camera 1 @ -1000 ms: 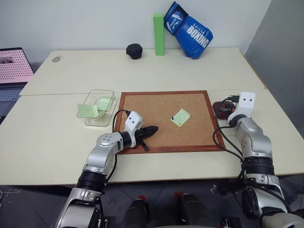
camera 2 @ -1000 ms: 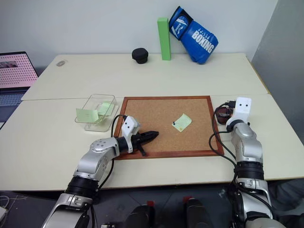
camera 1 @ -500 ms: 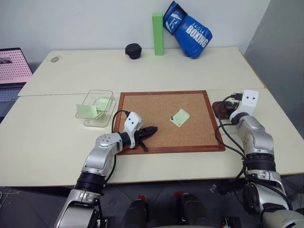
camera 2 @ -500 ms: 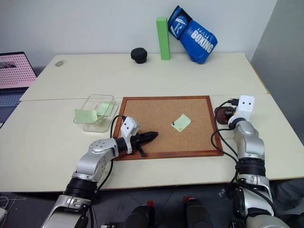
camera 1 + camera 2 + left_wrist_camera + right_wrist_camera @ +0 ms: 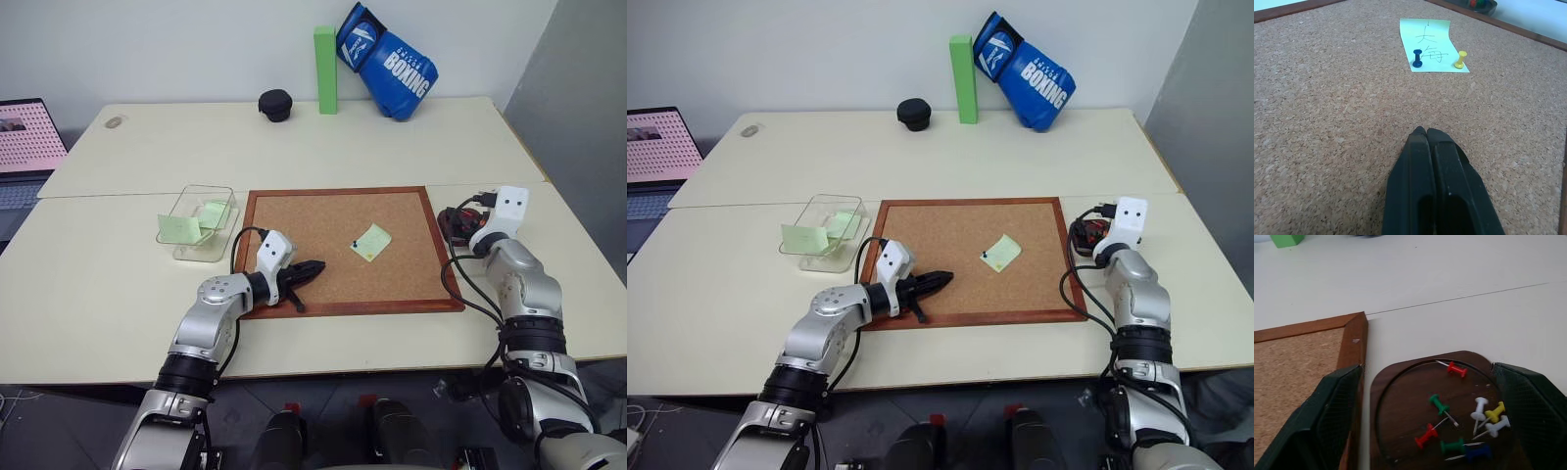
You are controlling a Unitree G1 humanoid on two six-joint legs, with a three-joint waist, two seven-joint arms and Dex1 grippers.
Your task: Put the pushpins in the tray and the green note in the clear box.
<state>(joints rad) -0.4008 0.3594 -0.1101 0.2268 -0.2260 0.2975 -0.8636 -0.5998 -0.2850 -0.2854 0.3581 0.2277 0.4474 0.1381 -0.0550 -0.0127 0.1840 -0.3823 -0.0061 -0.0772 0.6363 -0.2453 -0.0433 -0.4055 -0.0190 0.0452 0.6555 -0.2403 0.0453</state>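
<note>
Your right gripper point(image 5: 1427, 431) is spread wide over the tray point(image 5: 1400, 406), one finger on either side of it and nothing between them. The tray sits just beside the right edge of the corkboard point(image 5: 313, 245), and there's a scatter of pushpins point(image 5: 1459, 421) already lying in it — red, green, white, yellow, a dark blue one.

Your left gripper point(image 5: 1425, 133) is pinched fully closed and empty, hovering low over the cork and aimed toward the green note point(image 5: 1431, 44). That note is stuck near the middle of the board with two pins through it, a dark blue pin point(image 5: 1417, 57) and a yellow pin point(image 5: 1461, 59). The clear box point(image 5: 201, 220) is off the board's left edge and has some green notes in it already.

So I'd say the drop into the tray looks done and the next pin is what matters. Lift straight up out of the tray so you don't knock it, then come at one pin from above and grab the head, not the shaft. Pull straight out — the paper could tear or lift if you tug sideways. Leave the note until both pins are gone.
</note>
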